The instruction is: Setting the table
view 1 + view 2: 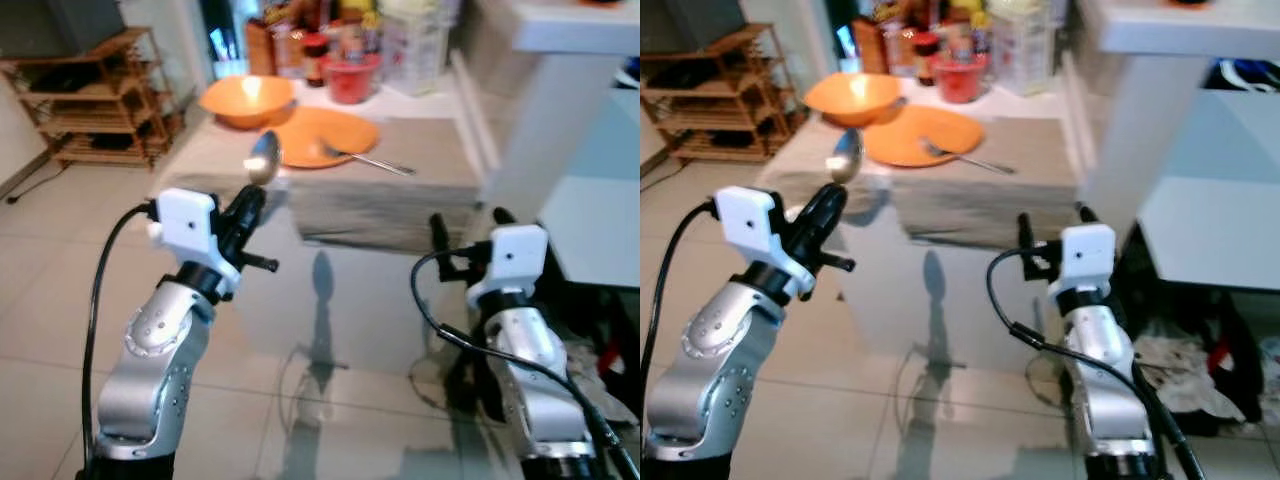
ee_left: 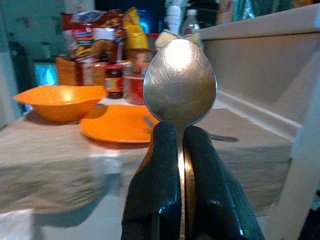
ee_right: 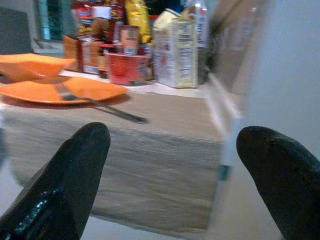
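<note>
Evidently bound for the flat orange plate, the left gripper clamps a shiny metal spoon upright, while the right gripper waits, jaws spread.

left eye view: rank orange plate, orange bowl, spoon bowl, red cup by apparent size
1. orange plate
2. orange bowl
3. red cup
4. spoon bowl, held in the left hand; it is nearer the camera, so its true rank is unsure.

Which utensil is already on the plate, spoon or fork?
The fork: its tines rest on the orange plate. The spoon is clamped in the left pincer.
</note>
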Available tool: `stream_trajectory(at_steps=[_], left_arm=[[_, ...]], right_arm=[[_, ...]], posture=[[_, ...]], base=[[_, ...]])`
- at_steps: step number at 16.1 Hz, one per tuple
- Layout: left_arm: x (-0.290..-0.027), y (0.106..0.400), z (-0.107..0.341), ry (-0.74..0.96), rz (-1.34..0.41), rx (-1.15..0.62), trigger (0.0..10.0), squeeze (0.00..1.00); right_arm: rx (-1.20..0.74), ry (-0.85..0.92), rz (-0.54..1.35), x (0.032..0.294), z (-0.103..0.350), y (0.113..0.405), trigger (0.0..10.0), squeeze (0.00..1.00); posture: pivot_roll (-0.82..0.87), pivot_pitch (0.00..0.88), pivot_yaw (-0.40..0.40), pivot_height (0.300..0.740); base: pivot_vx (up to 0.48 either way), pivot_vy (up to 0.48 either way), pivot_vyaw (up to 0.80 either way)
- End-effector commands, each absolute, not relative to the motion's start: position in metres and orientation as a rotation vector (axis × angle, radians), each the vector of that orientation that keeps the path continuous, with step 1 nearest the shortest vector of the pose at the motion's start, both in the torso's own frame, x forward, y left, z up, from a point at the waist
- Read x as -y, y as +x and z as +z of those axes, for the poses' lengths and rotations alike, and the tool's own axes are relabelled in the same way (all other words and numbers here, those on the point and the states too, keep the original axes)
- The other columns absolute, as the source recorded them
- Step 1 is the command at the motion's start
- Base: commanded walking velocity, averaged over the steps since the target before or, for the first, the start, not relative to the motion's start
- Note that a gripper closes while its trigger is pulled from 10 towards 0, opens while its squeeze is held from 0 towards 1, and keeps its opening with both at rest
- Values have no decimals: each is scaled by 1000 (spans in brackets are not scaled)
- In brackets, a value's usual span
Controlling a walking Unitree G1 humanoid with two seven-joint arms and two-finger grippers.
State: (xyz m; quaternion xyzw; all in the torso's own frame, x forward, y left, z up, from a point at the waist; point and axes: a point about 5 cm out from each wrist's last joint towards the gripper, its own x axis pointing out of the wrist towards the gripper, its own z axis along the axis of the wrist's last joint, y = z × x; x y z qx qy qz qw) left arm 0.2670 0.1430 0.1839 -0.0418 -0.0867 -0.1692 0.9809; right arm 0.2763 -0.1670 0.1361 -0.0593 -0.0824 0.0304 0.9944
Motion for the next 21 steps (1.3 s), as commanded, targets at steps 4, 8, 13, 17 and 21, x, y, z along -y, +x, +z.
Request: stream_trajectory(at_steps=[4,8,13,17,21], left_arm=[[-141,267,183,-74,-318,179,0,0],[-141,270,181,-64,-312,176,0,0],[-134,273,180,-65,-328,177,0,0],[-134,273,182,-57,-345,184,0,0],[-131,272,184,-68,-363,192,0,0]], right_arm=[[180,-124,90,161,138,280,10000,0],[183,-123,103,158,139,280,10000,0],[178,-120,108,158,137,279,10000,0],[179,-113,114,155,137,282,10000,0],[167,-116,119,154,136,284,10000,0]], posture=[[-98,0,40,740],[-98,0,37,740],[-93,0,37,740],[-82,0,40,740],[-85,0,37,740]], base=[[65,-411,0],[286,-382,0],[292,-377,0],[292,-378,0],[293,-375,0]])
